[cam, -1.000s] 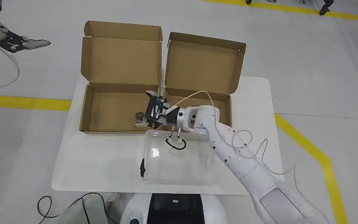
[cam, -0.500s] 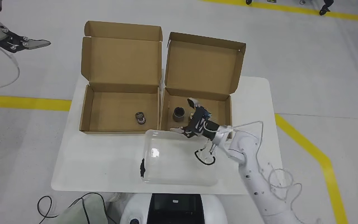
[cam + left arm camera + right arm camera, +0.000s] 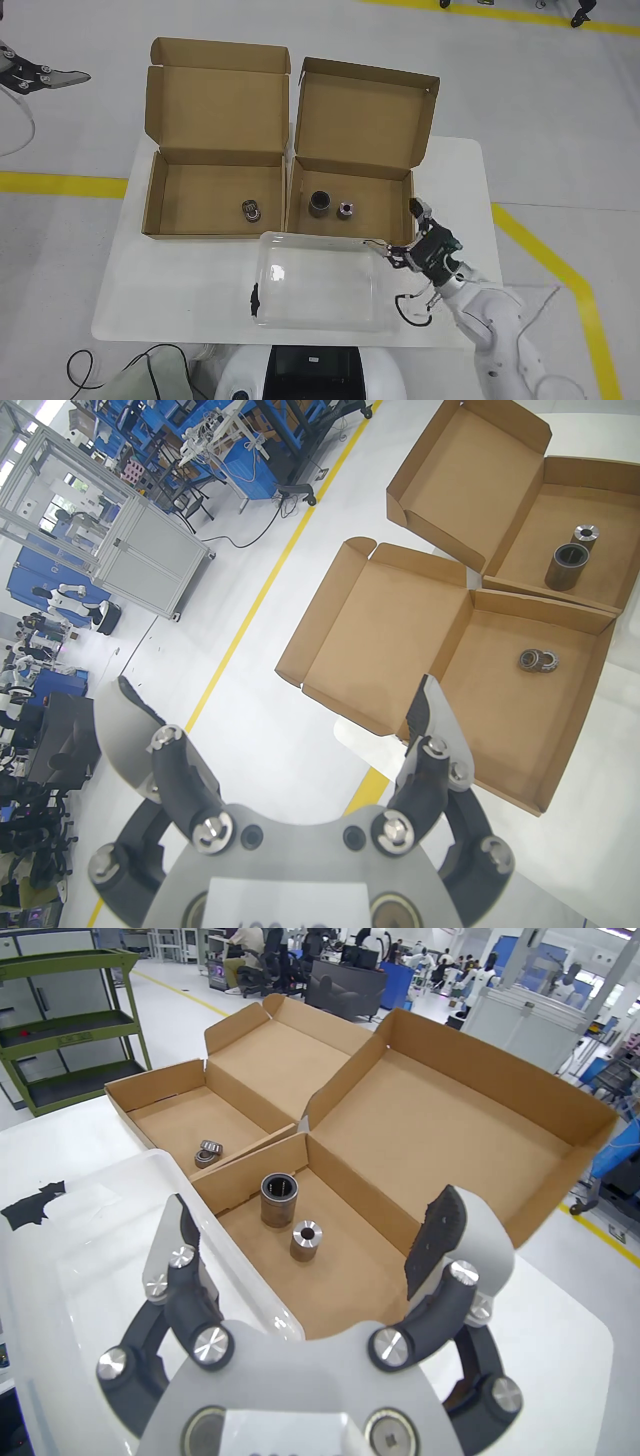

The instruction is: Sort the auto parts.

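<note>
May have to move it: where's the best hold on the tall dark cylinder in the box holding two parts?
Probably take the tall dark cylinder from above, jaws across its round side wall near the top: it stands upright, bore up. Keep the jaws off the side facing the small bushing close beside it.

— Boxes?
— Plain brown cardboard, left box [image 3: 195,205] and right box [image 3: 375,210] alike, on a white counter [image 3: 160,290].
— Parts?
— Dark grey sleeve [image 3: 319,203] and silvery bushing [image 3: 345,209] in the right box; steel-grey bearing [image 3: 250,210] in the left.
— Near bin [image 3: 320,295]?
— Clear, with a ragged black patch [image 3: 255,297] on its left side.
— Floor [image 3: 540,100]?
— Pale grey, crossed by a yellow stripe [image 3: 60,184].
</note>
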